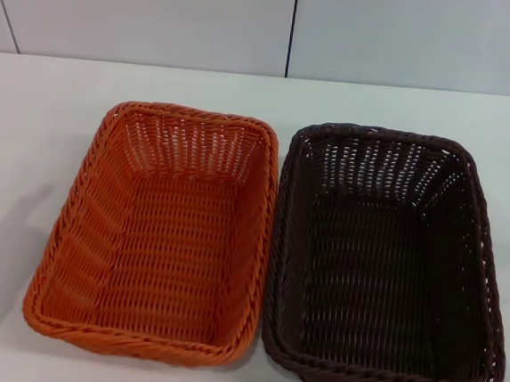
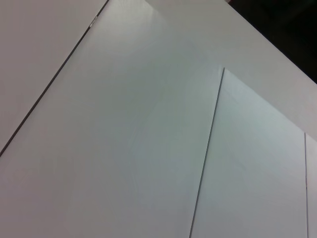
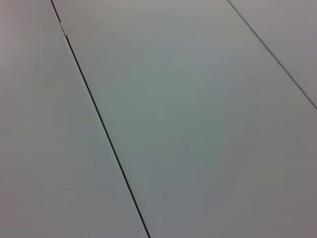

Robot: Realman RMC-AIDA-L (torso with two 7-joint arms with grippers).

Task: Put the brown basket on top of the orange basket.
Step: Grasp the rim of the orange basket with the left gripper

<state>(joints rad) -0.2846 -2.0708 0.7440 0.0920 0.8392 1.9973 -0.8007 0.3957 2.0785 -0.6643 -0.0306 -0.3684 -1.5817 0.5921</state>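
i am looking down at the brown basket (image 1: 390,265) sitting just right of the orange basket (image 1: 157,236), rims nearly touching on the white table (image 1: 27,135), both open-side up for stacking, while neither gripper is showing, so i cannot tell their state.

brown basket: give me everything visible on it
The brown basket is a rectangular, dark brown, wicker-style weave with sloping sides and a braided rim. It is empty, sits upright on the white table, on the robot's right, with its long side right against the orange basket. No gripper is in view.
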